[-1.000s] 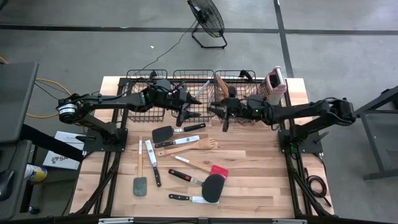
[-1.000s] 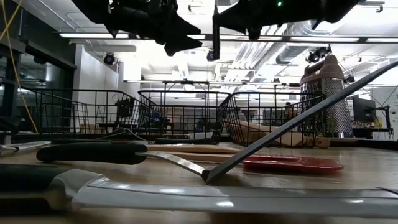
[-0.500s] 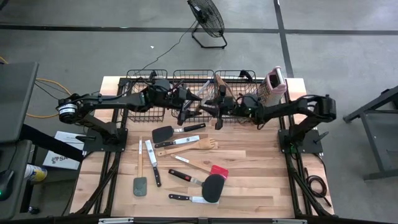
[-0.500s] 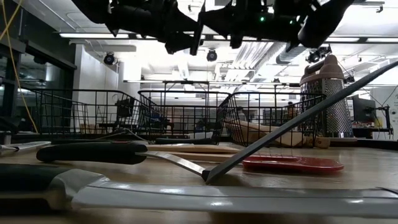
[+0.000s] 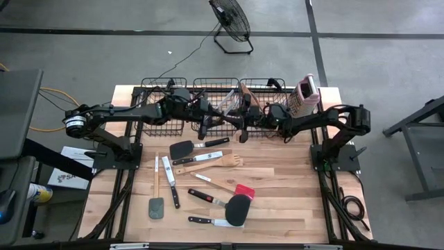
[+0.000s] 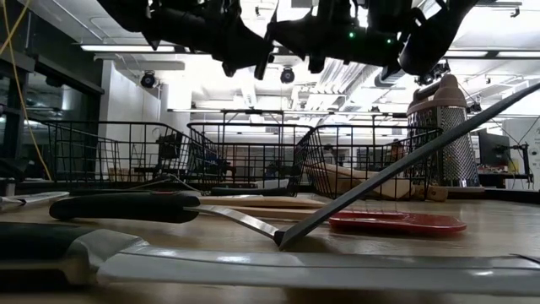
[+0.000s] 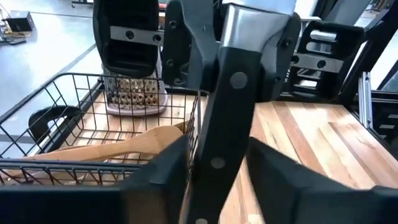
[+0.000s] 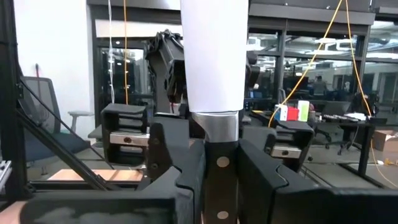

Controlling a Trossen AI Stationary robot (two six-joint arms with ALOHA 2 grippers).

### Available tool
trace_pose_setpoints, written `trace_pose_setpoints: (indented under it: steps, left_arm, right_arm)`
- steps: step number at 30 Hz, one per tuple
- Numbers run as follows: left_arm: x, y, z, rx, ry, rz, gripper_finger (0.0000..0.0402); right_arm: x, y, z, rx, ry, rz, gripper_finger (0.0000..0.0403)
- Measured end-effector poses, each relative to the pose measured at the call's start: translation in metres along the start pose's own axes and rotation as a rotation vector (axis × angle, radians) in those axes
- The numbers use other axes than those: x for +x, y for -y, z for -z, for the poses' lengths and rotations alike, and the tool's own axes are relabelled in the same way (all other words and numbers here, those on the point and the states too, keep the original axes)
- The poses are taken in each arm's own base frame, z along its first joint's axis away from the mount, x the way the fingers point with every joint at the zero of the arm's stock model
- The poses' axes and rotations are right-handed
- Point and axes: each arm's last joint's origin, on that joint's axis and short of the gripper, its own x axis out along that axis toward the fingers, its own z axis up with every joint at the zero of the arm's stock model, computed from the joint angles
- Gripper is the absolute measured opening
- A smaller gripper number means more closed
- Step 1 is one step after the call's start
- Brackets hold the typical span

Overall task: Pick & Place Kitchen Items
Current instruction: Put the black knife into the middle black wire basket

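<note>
- Your right gripper hangs above the front rim of the black wire baskets, near the middle one. Its fingers are closed narrow on the black riveted handle of the steel-bladed knife.
- Your left gripper meets it head-on. Its fingers stand half-wide, just beside the same handle on either flank. You cannot tell whether they press it yet.
- The knife is off the tabletop, between the two grippers. In the right wrist view its blade fills the middle and hides much of the left arm.
- Open room lies on the bare right part of the tabletop, in front of the right arm.
- The left and middle are crowded: a black flat-headed spatula, a red-headed spatula, a grey spatula, and knives and wooden pieces between them.
- The pink-and-white box grater stands upright just beside the right basket, near the back right edge.
- In the low view both grippers are cut off at the top, and a blurred knife blade fills the foreground.
- From above, the dark arms overlap the baskets, so the held knife is hard to make out.
</note>
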Motion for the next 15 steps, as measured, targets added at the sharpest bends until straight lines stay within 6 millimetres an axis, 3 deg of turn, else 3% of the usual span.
trace_pose_setpoints:
  steps: [3,12,15]
  left_arm:
    - [0.0,0.0001,0.0007,0.029,-0.007,0.004,0.0086]
    - [-0.0001,0.0003,0.0016,0.034,-0.018,0.005,0.0089]
    - [-0.0001,0.0002,0.0021,0.02,-0.022,0.001,0.0089]
  right_arm:
    - [0.0,-0.0001,0.0002,0.02,-0.002,-0.002,0.0063]
    - [0.0,-0.0001,0.0009,0.029,-0.01,-0.003,0.0063]
    - [0.0,0.0,0.0009,0.03,-0.01,-0.001,0.0101]
